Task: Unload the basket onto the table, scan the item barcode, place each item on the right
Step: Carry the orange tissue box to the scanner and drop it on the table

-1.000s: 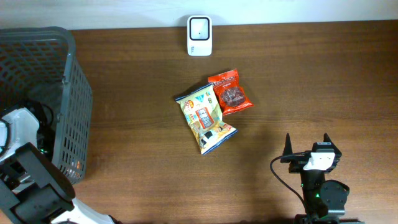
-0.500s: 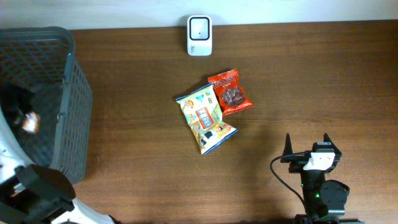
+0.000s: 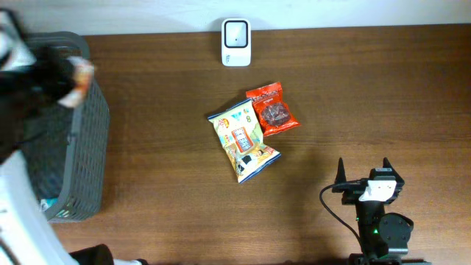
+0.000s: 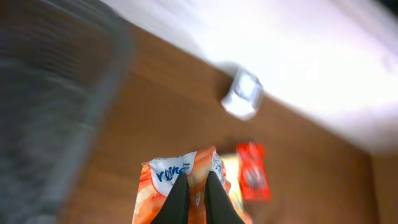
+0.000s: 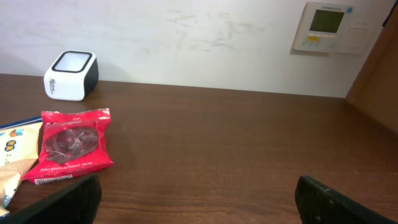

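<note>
Left gripper (image 4: 196, 182), risen from basket (image 3: 82, 147), pinches orange packet (image 4: 166, 177), whose end points past its fingertips (image 4: 181, 185); right gripper (image 3: 363, 175) spread.

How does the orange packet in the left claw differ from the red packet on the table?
Colour: the orange packet is orange with a white top; the red packet is red with a dark centre. State: the orange packet is pinched in the shut left claw, held up; the red packet lies flat on the table. Place: the orange packet is by the basket; the red packet is nearer the scanner. Both are small pouches.
</note>
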You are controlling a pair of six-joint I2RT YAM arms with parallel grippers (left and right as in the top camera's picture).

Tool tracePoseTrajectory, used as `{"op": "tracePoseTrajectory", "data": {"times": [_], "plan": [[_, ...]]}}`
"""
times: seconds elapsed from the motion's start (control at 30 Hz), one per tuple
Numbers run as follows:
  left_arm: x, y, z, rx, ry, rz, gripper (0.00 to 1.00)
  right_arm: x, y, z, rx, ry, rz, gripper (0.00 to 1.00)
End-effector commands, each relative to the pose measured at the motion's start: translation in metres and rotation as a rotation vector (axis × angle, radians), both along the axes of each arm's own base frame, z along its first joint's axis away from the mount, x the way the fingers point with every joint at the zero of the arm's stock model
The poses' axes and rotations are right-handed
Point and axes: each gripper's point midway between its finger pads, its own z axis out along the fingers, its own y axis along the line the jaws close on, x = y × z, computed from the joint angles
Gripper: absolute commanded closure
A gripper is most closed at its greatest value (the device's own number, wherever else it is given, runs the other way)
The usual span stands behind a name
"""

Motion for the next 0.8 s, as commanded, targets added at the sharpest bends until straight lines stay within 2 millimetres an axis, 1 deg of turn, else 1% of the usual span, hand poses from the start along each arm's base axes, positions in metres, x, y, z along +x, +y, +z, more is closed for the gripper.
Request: {"op": "tracePoseTrajectory", "data": {"times": [0.0,0.07,0.13,0.27,0.33,0.37,0.43,0.47,0.57,0.67,0.7,0.77], "plan": [[0.010,-0.065,-0.041,0.047,0.130,-0.234,1.00,0.000,0.001,-0.004,-0.007,0.005,0.001,0.01],[0.011,-0.090,-0.066,0.090,0.208,-0.298,1.00,0.000,0.001,-0.003,-0.007,0.005,0.001,0.01],[0.011,-0.110,-0.093,0.142,0.287,-0.346,1.00,0.000,0.001,-0.004,-0.007,0.005,0.001,0.01],[0.009,-0.141,-0.151,0.215,0.438,-0.432,1.00,0.000,0.001,-0.004,-0.007,0.005,0.001,0.01],[0.013,-0.157,-0.184,0.232,0.494,-0.474,1.00,0.000,0.001,-0.004,-0.007,0.005,0.001,0.02],[0.016,-0.162,-0.196,0.241,0.507,-0.483,1.00,0.000,0.001,-0.003,-0.007,0.005,0.001,0.02],[0.023,-0.167,-0.221,0.269,0.519,-0.487,1.00,0.000,0.001,-0.004,-0.007,0.005,0.001,0.02],[0.028,-0.167,-0.237,0.298,0.524,-0.478,1.00,0.000,0.001,-0.004,-0.007,0.005,0.001,0.02],[0.041,-0.160,-0.276,0.373,0.541,-0.443,1.00,0.000,0.001,-0.004,-0.007,0.005,0.001,0.02],[0.051,-0.156,-0.307,0.407,0.540,-0.421,1.00,0.000,0.001,-0.004,-0.007,0.005,0.001,0.02],[0.054,-0.158,-0.317,0.405,0.533,-0.421,1.00,0.000,0.001,-0.003,-0.007,0.005,0.001,0.01],[0.060,-0.160,-0.330,0.401,0.514,-0.419,1.00,0.000,0.001,-0.004,-0.007,0.005,0.001,0.01]]}}
